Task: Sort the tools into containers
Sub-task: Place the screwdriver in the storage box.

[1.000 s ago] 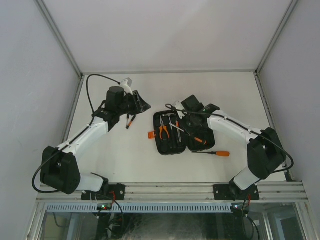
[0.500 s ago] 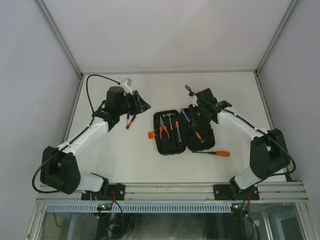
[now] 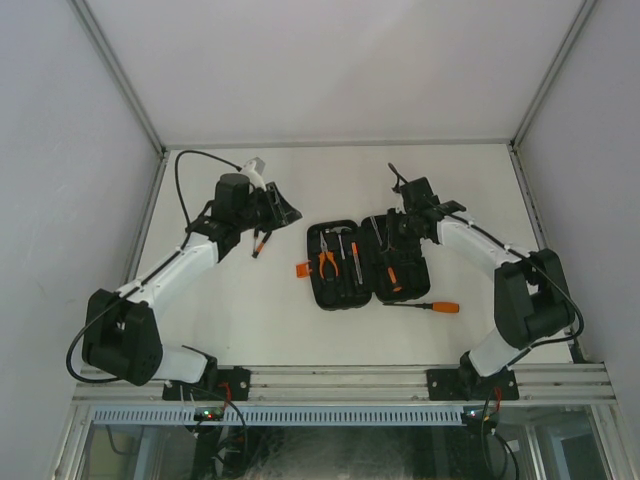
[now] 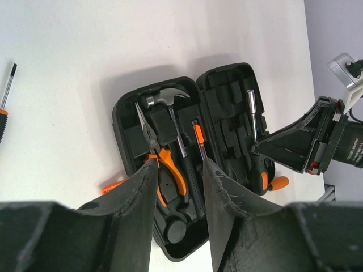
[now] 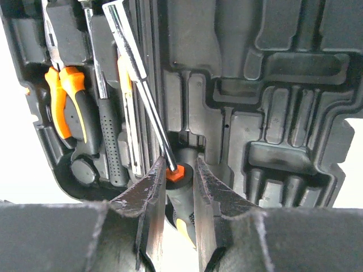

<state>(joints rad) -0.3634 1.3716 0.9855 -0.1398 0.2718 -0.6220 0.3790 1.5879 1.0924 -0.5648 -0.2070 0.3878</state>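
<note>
Tool case (image 3: 345, 290): black, lying open and flat near the middle of the bench (image 3: 240, 310), with its orange latch (image 3: 302, 269) sticking out at the left edge.
Left half of the case: orange-handled pliers (image 3: 325, 262), a hammer (image 4: 161, 101) with its steel head at the far end, and a thin orange screwdriver (image 3: 355, 262), each seated in a moulded slot.
Right half of the case: mostly bare slots. The handle of the screwdriver (image 3: 394, 277) held by the right pincer shows toward the near end.
Right pincer (image 5: 179, 167): pinching a held screwdriver (image 5: 144, 96) at the orange collar where shaft meets handle (the handle below is black with a yellowish patch). It hangs over the far part of the right half, and the steel shaft slants across the slots. I cannot tell whether the tip touches the case.
Left pincer (image 4: 178, 164): fingers spread partway with nothing between them, above the bench to the left of the case and apart from it.
Loose on the bench, left: two small screwdrivers (image 3: 261, 243), lying close under the left pincer in the top view.
Loose on the bench, right: a long screwdriver (image 3: 430, 306) with an orange handle, lying crosswise just beside the case's near right corner.
</note>
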